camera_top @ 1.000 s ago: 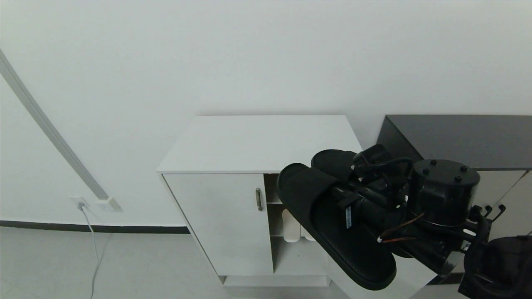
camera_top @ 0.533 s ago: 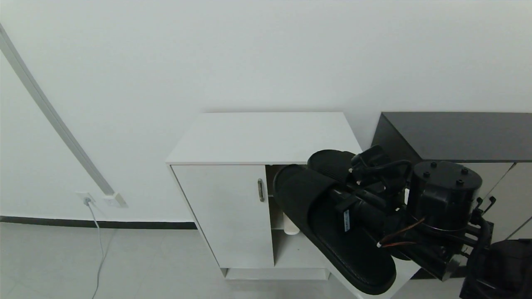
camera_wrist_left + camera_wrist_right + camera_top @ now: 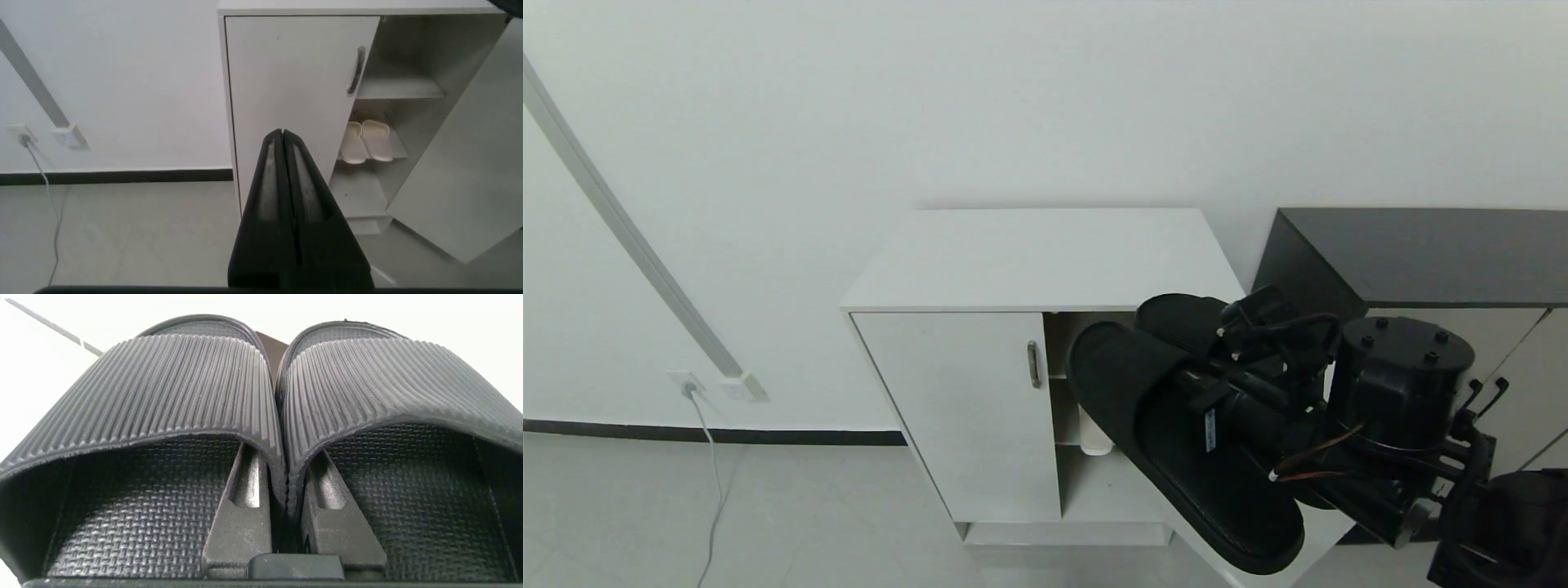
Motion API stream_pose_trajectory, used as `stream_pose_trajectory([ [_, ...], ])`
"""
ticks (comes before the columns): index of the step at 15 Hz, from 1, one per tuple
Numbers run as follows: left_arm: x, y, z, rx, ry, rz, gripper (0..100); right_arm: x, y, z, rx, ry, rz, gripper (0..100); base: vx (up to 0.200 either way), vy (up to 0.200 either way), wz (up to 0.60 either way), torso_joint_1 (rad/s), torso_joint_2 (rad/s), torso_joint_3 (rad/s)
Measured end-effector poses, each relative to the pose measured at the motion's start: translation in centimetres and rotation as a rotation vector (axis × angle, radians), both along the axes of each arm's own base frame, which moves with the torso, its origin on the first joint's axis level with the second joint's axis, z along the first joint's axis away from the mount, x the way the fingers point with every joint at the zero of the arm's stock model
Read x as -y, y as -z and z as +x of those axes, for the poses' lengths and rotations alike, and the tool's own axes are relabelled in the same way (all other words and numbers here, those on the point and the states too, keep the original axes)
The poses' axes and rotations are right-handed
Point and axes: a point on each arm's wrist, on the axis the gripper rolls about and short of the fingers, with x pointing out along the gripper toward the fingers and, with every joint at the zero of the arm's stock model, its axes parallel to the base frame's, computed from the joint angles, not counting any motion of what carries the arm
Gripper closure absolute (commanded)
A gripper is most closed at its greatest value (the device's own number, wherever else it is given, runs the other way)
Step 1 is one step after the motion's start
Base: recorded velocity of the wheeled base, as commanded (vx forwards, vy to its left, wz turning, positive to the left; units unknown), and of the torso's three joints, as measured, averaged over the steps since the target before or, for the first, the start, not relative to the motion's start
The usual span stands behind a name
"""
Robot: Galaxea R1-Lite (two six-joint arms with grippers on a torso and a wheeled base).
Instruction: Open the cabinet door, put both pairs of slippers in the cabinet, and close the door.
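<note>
Cabinet (image 3: 980, 392) interior partly behind black slippers (image 3: 1143, 400)

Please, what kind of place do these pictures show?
Probably a plain indoor room, perhaps an entryway or a test room. A white shoe cabinet stands against a bare white wall, pale slippers lie inside it, and a socket sits low on the wall above a grey floor.
</note>
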Motion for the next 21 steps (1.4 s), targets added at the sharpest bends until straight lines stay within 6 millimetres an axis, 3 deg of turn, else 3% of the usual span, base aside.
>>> stream_pose_trajectory([
  [21,0.00,0.00,0.00,0.000,0.000,0.000,100,-0.43,0.23,0.22,0.002,-0.005,-0.009,100,0.000,0.000,0.00,-0.189,0.51,0.318],
])
